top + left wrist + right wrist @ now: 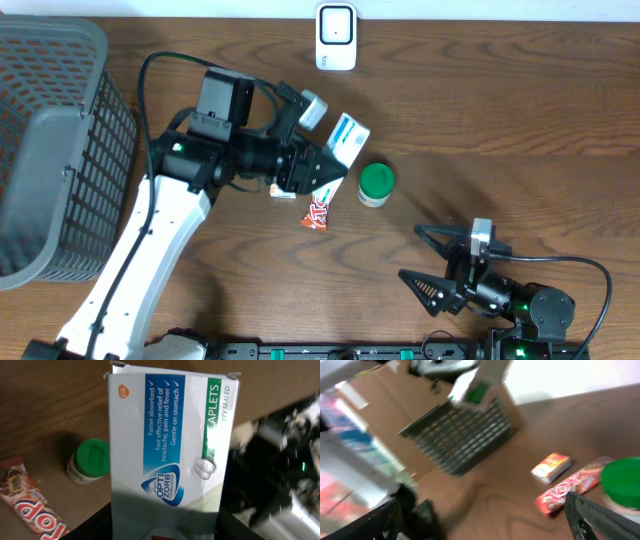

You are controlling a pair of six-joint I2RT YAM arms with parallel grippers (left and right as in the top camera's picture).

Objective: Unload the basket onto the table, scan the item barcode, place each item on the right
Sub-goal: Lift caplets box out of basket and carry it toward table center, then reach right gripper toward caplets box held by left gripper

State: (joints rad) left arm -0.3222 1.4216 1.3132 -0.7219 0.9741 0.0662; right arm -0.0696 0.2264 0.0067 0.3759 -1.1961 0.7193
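Box (349,135), white with blue and green bands, pinched in left tool (325,168); right tool (410,252) spread wide. Jar (377,184), candy bar (318,211) just beside; scanner (336,36) beyond.

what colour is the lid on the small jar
The lid is green, clearest in the overhead view.

A: Finish of the table (500,100)?
B: Dark wood grain, smooth, with a faint sheen.
A: And of the tablet box (170,435)?
B: Printed card, glossy, dented at one top corner.
A: The basket (105,170), jar lid (377,180), snack wrapper (318,212)?
B: Matt grey plastic mesh; smooth green plastic; shiny film.
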